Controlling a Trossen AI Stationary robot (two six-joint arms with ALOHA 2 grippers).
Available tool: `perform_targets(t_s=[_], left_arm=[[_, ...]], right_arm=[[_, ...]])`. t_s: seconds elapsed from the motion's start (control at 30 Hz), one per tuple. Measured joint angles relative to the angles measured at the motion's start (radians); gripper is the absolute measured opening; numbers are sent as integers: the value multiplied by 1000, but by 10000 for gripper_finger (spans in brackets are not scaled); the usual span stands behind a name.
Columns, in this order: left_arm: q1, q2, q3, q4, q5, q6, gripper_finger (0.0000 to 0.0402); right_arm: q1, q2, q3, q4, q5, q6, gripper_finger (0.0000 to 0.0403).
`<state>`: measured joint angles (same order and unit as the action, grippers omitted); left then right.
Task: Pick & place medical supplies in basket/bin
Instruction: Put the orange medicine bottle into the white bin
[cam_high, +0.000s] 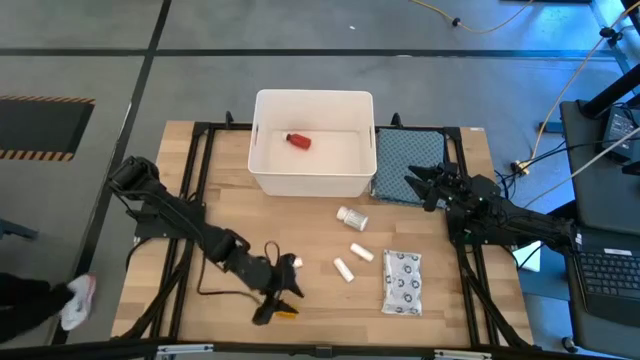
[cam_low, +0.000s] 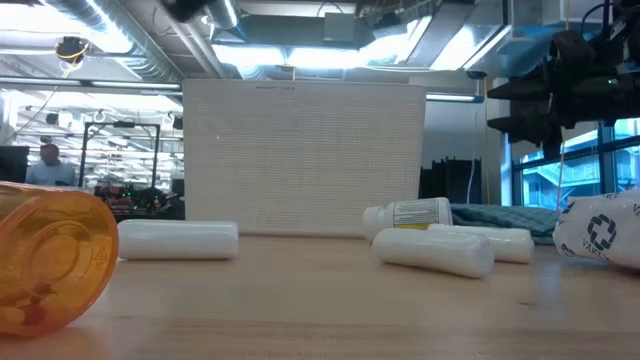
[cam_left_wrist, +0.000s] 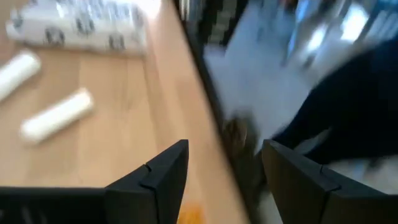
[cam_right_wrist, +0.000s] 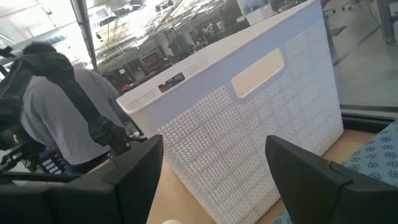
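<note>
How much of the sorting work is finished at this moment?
Done: only the red bottle lies in the white tub. In hand: nothing; the left gripper is open, well above the amber vial, and the right gripper waits open above the cloth. Left: the vial, the pill bottle, three white cylinders and the blister pack.

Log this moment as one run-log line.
left claw: open, raised near front edge, over amber vial | right claw: open, waiting over cloth | red bottle: in bin
</note>
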<state>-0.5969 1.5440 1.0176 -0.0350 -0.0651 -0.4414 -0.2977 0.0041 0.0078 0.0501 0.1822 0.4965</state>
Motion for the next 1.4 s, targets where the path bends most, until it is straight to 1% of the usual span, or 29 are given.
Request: perform_targets(t_s=[0.07, 0.13, 0.2, 0.27, 0.37, 0.53, 0.7, 0.87, 0.93, 1.03, 1.13, 1.27, 1.4], left_arm=[[-22, 3, 34, -143, -24, 39, 199], [-39, 14, 61, -208, -62, 37, 199], [-49, 21, 72, -204, -94, 28, 199], [-62, 37, 81, -195, -101, 25, 199], [-77, 58, 80, -198, -78, -5, 199], [-80, 68, 80, -200, -26, -13, 199], [-75, 68, 80, -185, -19, -58, 198], [-75, 68, 80, -174, -9, -18, 198], [-75, 68, 80, -172, -9, -28, 200], [-75, 68, 80, -171, 2, -63, 212], [-75, 68, 80, -171, 13, -69, 238], [-75, 68, 80, -171, -15, -83, 271], [-75, 68, 80, -170, -19, -158, 282]], right_arm=[[0, 0, 0, 0, 1, 14, 284], [0, 0, 0, 0, 1, 28, 284], [0, 0, 0, 0, 1, 48, 284], [0, 0, 0, 0, 1, 58, 284], [0, 0, 0, 0, 1, 78, 284], [0, 0, 0, 2, 1, 78, 284], [0, 0, 0, 2, 1, 77, 284], [0, 0, 0, 2, 1, 75, 284], [0, 0, 0, 1, 1, 71, 284], [0, 0, 0, 2, 1, 71, 284], [0, 0, 0, 1, 1, 71, 284], [0, 0, 0, 1, 1, 71, 284], [0, 0, 0, 1, 1, 71, 284]])
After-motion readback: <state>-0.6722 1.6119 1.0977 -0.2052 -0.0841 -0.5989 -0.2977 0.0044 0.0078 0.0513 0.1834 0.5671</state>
